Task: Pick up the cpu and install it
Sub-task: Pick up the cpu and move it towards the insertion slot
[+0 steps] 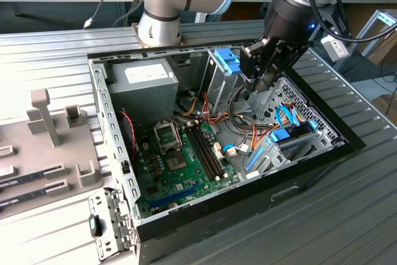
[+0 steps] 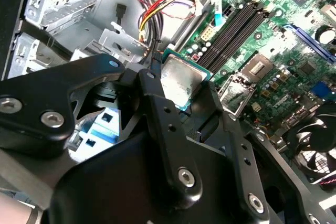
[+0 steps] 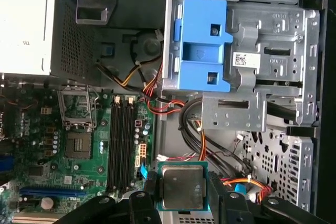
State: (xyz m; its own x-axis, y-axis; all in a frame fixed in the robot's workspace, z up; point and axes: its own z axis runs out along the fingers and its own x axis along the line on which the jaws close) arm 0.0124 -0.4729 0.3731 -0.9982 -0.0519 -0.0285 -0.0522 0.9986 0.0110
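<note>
My gripper [image 1: 259,82] hangs over the open computer case [image 1: 248,185], at the drive-cage end, toward the exterior view's right. My fingers [image 3: 151,190] are clamped on the cpu [image 3: 182,186]. One black finger presses one edge and the other presses the opposite edge, so the chip sits square between them, touching both. Its dull grey metal lid faces both wrist cameras, smudged, with a thin green rim showing round it. The two free edges stick out clear of the finger pads. The chip is held up off the board, over the bundle of orange, red and black cables [image 3: 199,145]. That bundle runs between the memory slots [image 3: 122,145] and the perforated drive cage [image 3: 278,166]. The green motherboard [image 3: 58,179] lies on the far side of the slots from my grip. On it sits the square socket [image 3: 77,145], with a hinged metal frame [image 3: 77,109] just beside it. The socket is well apart from the chip, with the memory slots lying between the two. A blue plastic bracket [image 3: 202,45] is fixed to the cage beyond the cables. The grey power-supply box [image 1: 141,82] fills the case corner near the arm's base [image 1: 158,29]. The case rests on a ridged metal table [image 1: 347,215]. A pale grey fixture with upright posts [image 1: 43,113] stands outside the case at the exterior view's left. In the second wrist view a black fan [image 2: 320,150] shows at the board's edge.
</note>
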